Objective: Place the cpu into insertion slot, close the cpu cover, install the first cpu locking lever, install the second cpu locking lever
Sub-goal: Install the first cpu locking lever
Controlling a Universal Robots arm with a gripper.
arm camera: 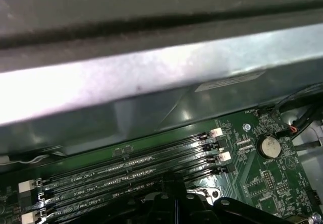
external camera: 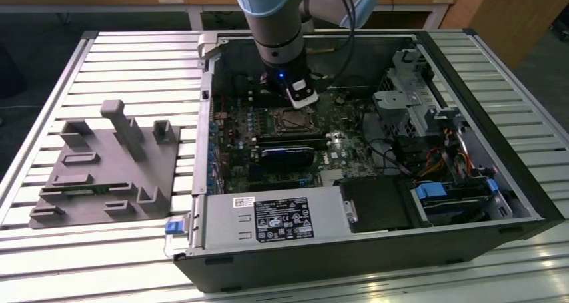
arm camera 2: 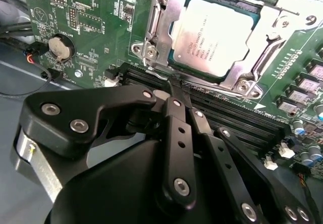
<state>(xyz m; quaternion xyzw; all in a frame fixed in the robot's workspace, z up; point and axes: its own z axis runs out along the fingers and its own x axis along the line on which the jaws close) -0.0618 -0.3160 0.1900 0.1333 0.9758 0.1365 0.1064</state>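
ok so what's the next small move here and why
Probably a small nudge of the gripper toward the nearest edge of the cpu cover, to work a locking lever. The cpu already sits under the cover, which looks flat, and the shut gripper hovers beside that edge. Whether either lever is latched I cannot tell.

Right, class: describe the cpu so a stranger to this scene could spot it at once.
Look inside the open computer case at the green board. Near its middle sits a silver cpu cover; the cpu is the flat grey metal square in its window, unlike the long black memory slots beside it.
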